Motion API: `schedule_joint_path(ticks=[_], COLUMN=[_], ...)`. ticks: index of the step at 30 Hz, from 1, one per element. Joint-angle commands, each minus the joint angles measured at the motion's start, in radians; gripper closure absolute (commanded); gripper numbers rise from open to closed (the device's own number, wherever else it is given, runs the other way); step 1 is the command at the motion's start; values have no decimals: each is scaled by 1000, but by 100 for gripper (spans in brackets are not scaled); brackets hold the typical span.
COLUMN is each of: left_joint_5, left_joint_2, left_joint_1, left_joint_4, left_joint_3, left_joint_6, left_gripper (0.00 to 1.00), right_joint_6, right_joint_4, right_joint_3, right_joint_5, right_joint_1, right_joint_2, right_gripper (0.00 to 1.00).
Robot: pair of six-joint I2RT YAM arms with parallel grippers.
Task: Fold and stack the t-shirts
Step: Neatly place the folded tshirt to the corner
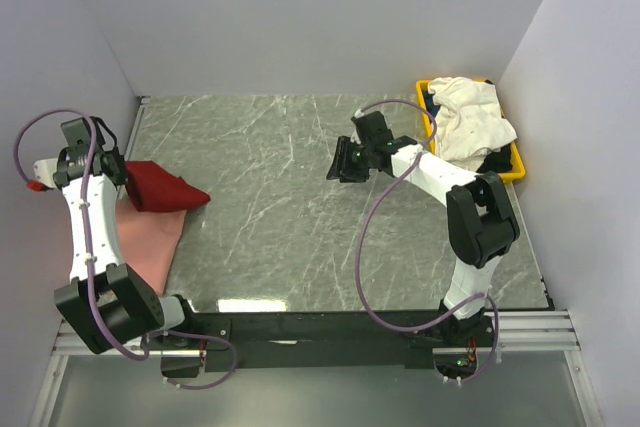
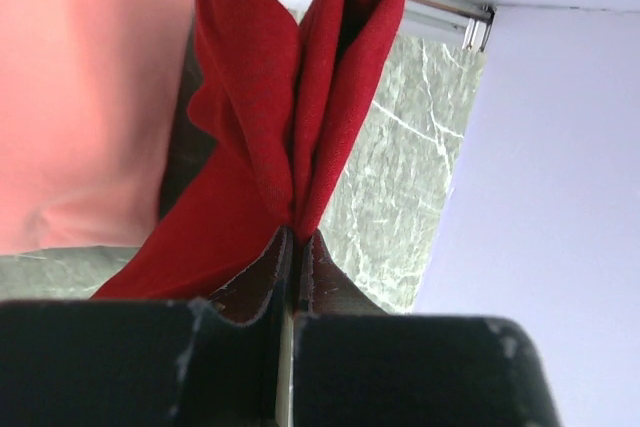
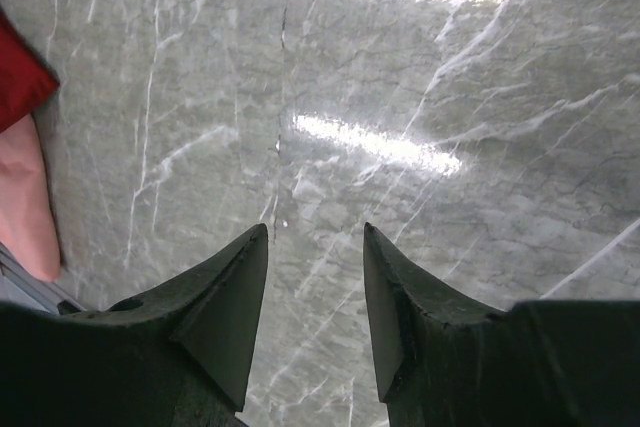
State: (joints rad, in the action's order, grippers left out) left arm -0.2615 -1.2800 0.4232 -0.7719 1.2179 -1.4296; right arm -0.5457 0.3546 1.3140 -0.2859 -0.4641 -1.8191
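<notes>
The left gripper (image 1: 118, 173) (image 2: 290, 247) is at the far left side of the grey marble-patterned table (image 1: 290, 227); its jaws are clenched on a pinched fold of the large dark red cloth t-shirt (image 1: 165, 190) (image 2: 255, 137); in the left wrist view the red cloth rises from between the closed jaws in two bunched folds. The rest of this shirt lies as a pointed, crumpled shape on the table, with its tip towards the middle; it rests partly over the salmon-pink cloth t-shirt (image 1: 150, 235) (image 2: 85, 97), which is spread flat at the left edge of the table, nearer to the arm bases.

The right gripper (image 1: 338, 163) (image 3: 315, 247) hovers over the bare middle of the table; its jaws are released, with a clear gap between them and nothing inside; in the right wrist view a red corner and a pink edge (image 3: 25, 202) show only at the far left border.

The white cream cloth t-shirt (image 1: 470, 117) lies in a loose heap in the yellow plastic bin (image 1: 517, 169) at the far right corner; it hangs over the rim of the bin, and some dark cloth (image 1: 495, 160) shows under it.
</notes>
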Motion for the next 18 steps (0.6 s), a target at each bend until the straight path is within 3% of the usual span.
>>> schedule_joint_path(ticks=[1,18], left_joint_5=[-36,-38], left_joint_2=[33,53], left_joint_1=[12,31], left_joint_4=[-3,-59], left_joint_3=[63,178], left_joint_6=[32,110], left_gripper=[99,99], right_joint_6=[26,58], right_joint_4=[17,92], right_joint_3=[19,51], right_joint_5=[-3,48], right_joint_1=[-21,-30], right_joint_2=[75,127], right_gripper=[50,50])
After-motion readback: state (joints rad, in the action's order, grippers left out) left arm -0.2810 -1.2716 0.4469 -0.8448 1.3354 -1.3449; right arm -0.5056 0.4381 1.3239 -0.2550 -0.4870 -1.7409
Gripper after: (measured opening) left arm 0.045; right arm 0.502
